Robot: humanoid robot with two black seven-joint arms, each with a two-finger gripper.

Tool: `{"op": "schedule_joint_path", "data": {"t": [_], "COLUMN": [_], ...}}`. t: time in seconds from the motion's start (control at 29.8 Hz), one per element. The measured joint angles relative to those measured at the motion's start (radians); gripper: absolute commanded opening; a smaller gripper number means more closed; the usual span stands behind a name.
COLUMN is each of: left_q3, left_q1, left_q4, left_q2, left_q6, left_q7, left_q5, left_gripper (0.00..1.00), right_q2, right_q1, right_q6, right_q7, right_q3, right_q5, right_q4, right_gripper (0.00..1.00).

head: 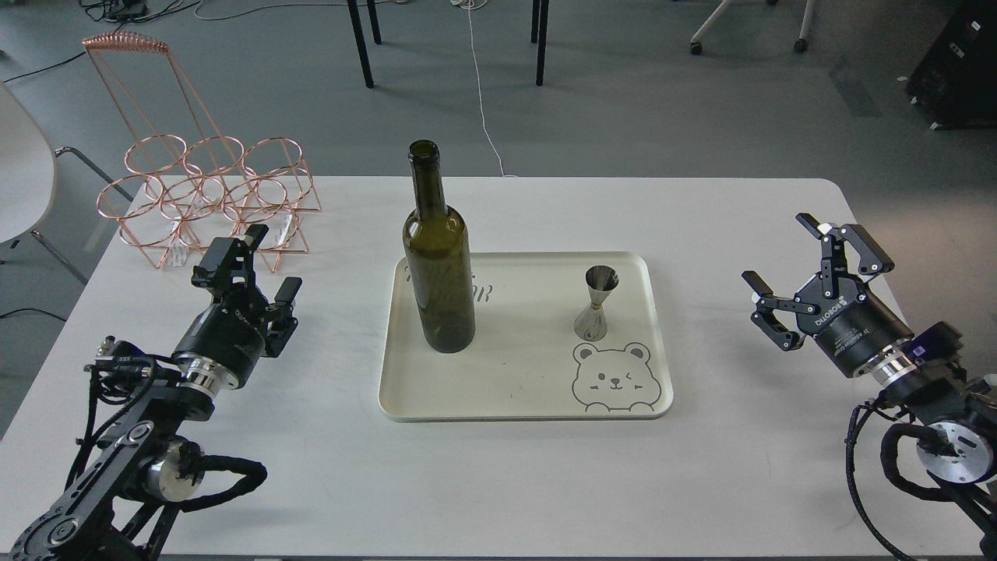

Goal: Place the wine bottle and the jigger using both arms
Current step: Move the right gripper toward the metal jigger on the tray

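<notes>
The dark olive-green wine bottle (438,265) stands upright on the left part of a cream tray (522,389). A small shiny steel jigger (596,304) stands upright on the tray's right part, just above a printed bear. My left gripper (261,269) is open with nothing between its fingers, over the table well to the left of the tray. My right gripper (794,276) is wide open and holds nothing, out to the right of the tray. Neither gripper touches the bottle or the jigger.
A copper wire bottle rack (206,199) stands at the table's back left corner, just behind my left gripper. The white table (498,483) ends at the front and right near my arms. Chair and table legs stand on the floor beyond.
</notes>
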Motion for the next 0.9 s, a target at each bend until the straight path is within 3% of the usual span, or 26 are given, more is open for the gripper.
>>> {"op": "schedule_joint_path", "data": {"t": [0.3,0.47,0.6,0.74,0.9], "left_q3": [0.000,-0.001,0.000,0.001,0.002], "left_q1": [-0.004,-0.008,-0.007,-0.002,-0.001], "left_q4": [-0.004,0.000,0.000,0.000,-0.001], "left_q2": [0.002,0.035,0.056,0.060,0.056], "left_q6": [-0.001,-0.009,-0.010,-0.002,0.002], "left_q7": [-0.006,-0.013,-0.021,-0.062,-0.075], "left_q5": [-0.033,-0.117,-0.128,-0.124,-0.122], "left_gripper": [0.98,0.98,0.98,0.98,0.98], "right_q2": [-0.019,-0.085,-0.154,-0.171,-0.152], "right_q1": [-0.005,-0.003,-0.006,-0.006,0.008], "right_q6": [0.000,0.000,-0.019,-0.189,-0.477], "right_q7": [0.012,0.064,0.077,0.078,0.078], "right_q3": [0.003,0.034,0.041,0.019,-0.069], "right_q5": [-0.066,-0.366,-0.704,-1.108,-1.555], "right_q4": [0.018,0.079,0.188,0.249,0.250], "right_gripper": [0.99,0.99,0.99,0.99,0.99]}}
